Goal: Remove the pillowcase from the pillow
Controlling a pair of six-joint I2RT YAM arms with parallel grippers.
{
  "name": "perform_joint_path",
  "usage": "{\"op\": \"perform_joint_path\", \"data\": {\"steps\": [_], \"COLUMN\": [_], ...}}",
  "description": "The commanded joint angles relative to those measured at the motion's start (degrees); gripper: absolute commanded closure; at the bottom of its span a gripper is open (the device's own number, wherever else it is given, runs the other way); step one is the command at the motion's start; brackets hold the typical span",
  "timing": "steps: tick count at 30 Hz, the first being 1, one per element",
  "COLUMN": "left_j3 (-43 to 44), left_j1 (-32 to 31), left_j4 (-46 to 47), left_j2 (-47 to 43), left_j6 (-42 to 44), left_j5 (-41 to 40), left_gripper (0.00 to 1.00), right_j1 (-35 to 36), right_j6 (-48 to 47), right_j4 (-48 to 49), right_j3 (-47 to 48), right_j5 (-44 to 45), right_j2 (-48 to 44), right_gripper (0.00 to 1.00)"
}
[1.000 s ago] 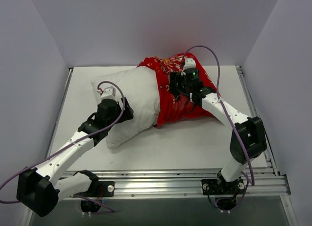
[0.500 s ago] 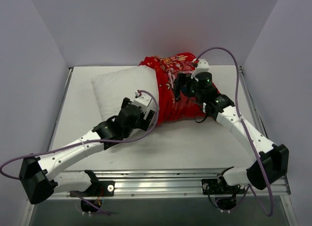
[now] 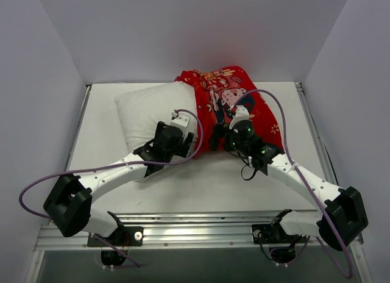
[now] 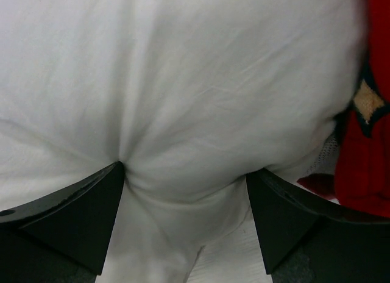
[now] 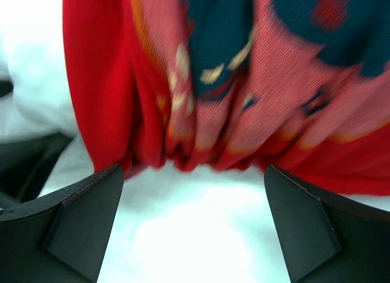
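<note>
The white pillow (image 3: 149, 106) lies at the back of the table, its right half inside the red pillowcase (image 3: 247, 103). My left gripper (image 3: 190, 141) is open at the pillow's near edge, beside the cover's opening. In the left wrist view its gripper (image 4: 184, 173) presses both fingertips (image 4: 109, 185) into the white pillow (image 4: 183, 82), which bulges between them, and a strip of red pillowcase (image 4: 365, 161) shows at the right. My right gripper (image 3: 216, 138) is open at the cover's near edge. In the right wrist view the right gripper (image 5: 194, 170) is just short of the bunched pillowcase hem (image 5: 213, 112) and holds nothing.
White walls enclose the table on three sides. A metal rail (image 3: 201, 231) runs along the near edge by the arm bases. Purple cables (image 3: 268, 100) loop over both arms. Bare tabletop (image 3: 201, 185) lies between the pillow and the rail.
My right gripper came off the top of the pillowcase and moved down to its near edge. My left gripper shifted right along the pillow's near edge. The cover's printed face now shows.
</note>
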Motion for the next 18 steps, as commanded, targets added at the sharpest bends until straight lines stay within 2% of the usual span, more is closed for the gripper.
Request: {"op": "perform_joint_path", "data": {"steps": [1,3,4,5,6,10,18], "left_j3": [-1.7,-2.0,-1.9,-1.6,-1.4,-0.7,4.3], "left_j1": [1.6,1.6,1.6,1.6,1.6,1.7,1.4], "left_j4": [4.9,5.4,5.4,5.3,5.2,4.0,-1.6], "left_j2": [2.6,4.0,4.4,5.2,5.5,4.9,-0.9], "left_j6": [-4.7,-5.2,-5.8,-5.8,-6.0,-6.9,-7.8], "left_j5": [4.8,5.2,5.4,5.5,5.7,5.9,7.0], "left_gripper": [0.12,0.23,0.38,0.46,0.62,0.97,0.98], "right_j1": [2.1,2.8,3.0,3.0,3.0,3.1,3.0], "right_j6": [4.3,5.0,5.1,5.1,5.0,5.5,5.4], "right_j4": [8.1,10.3,11.0,12.3,12.6,12.8,15.0], "right_j3": [-4.2,-5.4,-6.1,-6.4,-6.6,-6.6,-7.2], "right_j5": [0.9,2.6,3.1,3.4,4.2,6.4,7.6], "right_j2": [-0.6,0.6,1.2,1.5,1.7,3.0,6.5], "right_gripper": [0.05,0.06,0.06,0.06,0.06,0.07,0.1]}}
